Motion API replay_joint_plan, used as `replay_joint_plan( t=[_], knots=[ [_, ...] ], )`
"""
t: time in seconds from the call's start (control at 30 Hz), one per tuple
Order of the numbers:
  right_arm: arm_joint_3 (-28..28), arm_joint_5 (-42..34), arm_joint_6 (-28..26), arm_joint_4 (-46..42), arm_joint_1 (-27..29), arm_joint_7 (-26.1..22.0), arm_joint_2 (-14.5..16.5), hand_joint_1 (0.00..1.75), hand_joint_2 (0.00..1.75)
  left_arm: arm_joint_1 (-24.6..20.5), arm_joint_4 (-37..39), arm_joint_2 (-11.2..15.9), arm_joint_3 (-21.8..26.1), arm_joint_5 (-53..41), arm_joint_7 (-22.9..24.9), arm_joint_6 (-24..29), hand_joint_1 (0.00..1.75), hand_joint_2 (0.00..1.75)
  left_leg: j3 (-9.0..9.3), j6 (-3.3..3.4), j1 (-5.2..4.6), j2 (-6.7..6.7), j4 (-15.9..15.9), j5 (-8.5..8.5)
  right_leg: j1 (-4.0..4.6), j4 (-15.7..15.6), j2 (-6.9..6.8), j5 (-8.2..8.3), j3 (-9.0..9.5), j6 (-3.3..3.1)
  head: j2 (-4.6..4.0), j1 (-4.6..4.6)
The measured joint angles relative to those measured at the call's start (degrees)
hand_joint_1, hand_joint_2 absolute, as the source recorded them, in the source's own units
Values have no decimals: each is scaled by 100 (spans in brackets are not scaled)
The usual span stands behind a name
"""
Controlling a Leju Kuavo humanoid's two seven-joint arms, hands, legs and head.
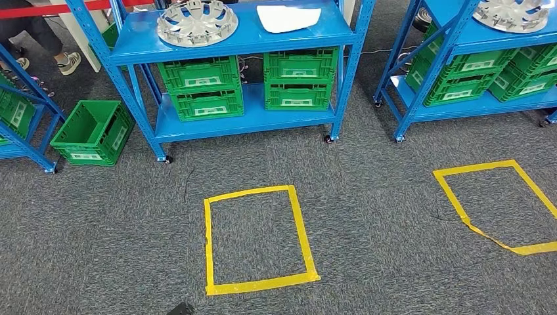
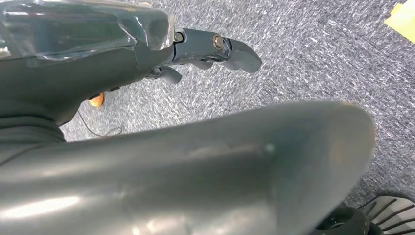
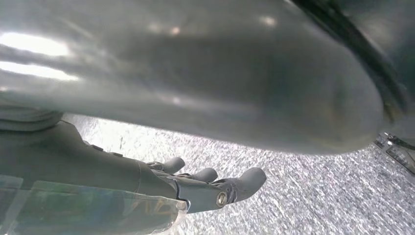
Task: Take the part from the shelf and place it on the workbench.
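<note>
Head view: grey carpet before a blue shelf; the part, a silver wheel cover, lies far left on top, probably light, rigid, best held by its rim. Left wrist view: left hand empty, fingers extended. Right wrist view: right hand likewise.

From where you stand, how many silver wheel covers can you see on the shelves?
2. One wheel cover lies on the top of the blue shelf straight ahead; a second wheel cover sits atop the right shelf, cut by the frame. More may be out of frame.
</note>
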Motion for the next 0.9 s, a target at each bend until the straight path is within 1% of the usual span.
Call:
replay_joint_plan(
  t=[0.37,0.6,0.9],
  knots=[
    [86,102,-152,-5,-141,-72,-57,0,0,29,1,10,-99,476,-19,198,0,0,-3,-1,-1,0,0,0,0,0,0,0,-2,0,0,0],
    [89,106,-151,-6,-202,-42,-64,0,0,23,20,-54,-108,530,23,290,0,0,-4,-1,-1,0,1,0,0,0,0,0,-5,0,0,-1],
    [85,62,-145,-5,-196,-51,-70,0,0,-3,44,-98,-191,502,25,272,0,0,-5,-1,0,1,1,0,0,0,0,0,-7,0,0,-1]
  ],
)
